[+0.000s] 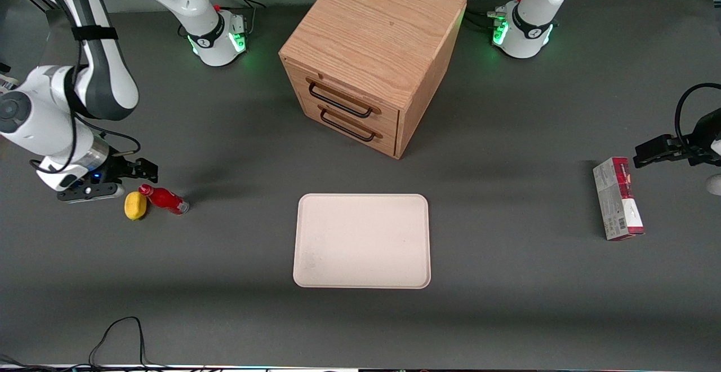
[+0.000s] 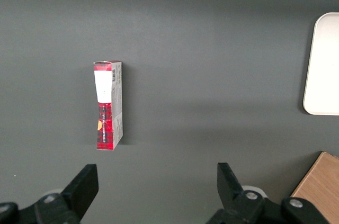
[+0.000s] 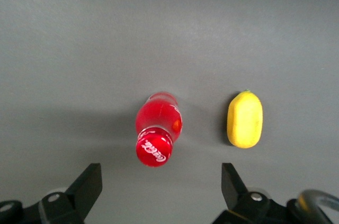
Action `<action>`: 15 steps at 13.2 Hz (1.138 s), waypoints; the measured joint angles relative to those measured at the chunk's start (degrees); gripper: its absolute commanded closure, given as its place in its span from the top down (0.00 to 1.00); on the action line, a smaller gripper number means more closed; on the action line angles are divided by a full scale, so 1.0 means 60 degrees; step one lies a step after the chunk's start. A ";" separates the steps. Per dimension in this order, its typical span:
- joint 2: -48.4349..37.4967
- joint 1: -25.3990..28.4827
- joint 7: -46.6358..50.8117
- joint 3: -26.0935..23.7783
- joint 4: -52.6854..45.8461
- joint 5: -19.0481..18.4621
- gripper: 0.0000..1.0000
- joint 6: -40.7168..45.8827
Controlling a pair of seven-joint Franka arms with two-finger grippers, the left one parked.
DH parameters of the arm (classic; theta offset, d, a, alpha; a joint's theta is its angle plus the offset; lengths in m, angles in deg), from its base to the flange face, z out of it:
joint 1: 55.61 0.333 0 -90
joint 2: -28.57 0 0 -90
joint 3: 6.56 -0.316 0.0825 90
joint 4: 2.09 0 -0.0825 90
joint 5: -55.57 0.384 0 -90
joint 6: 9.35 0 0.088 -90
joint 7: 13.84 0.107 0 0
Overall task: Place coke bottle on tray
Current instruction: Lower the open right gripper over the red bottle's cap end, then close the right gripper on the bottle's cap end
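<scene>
Hovering open-fingered beside the tiny red plastic coke bottle [image 3: 158,128] standing near the desk's working-arm edge, the pincer [image 3: 159,192] risks nudging the nearby yellow lemon-shaped object [image 1: 135,205], far from the cream rectangular tray [image 1: 361,240].

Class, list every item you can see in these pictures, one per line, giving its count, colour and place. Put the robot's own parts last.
coke bottle: one, red, standing on the table toward the working arm's end, beside the lemon.
lemon: one, yellow, on the table beside the bottle.
tray: one, cream, flat on the table in front of the cabinet, nothing on it.
cabinet: one, light wood with two dark-handled drawers, both closed.
carton: one, red and white, lying toward the parked arm's end.
table: one, dark grey.
gripper: one, black, jaws open, above the bottle's cap end.
</scene>
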 measured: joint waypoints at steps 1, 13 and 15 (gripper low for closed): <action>0.0112 0.0000 0.0000 0.0000 0.0057 0.0011 1.00 -0.0089; 0.0626 0.0044 0.0000 -0.0029 -0.0430 0.0112 0.95 -0.0150; 0.0669 0.0044 0.0000 -0.0032 -0.0430 0.0113 0.79 -0.0150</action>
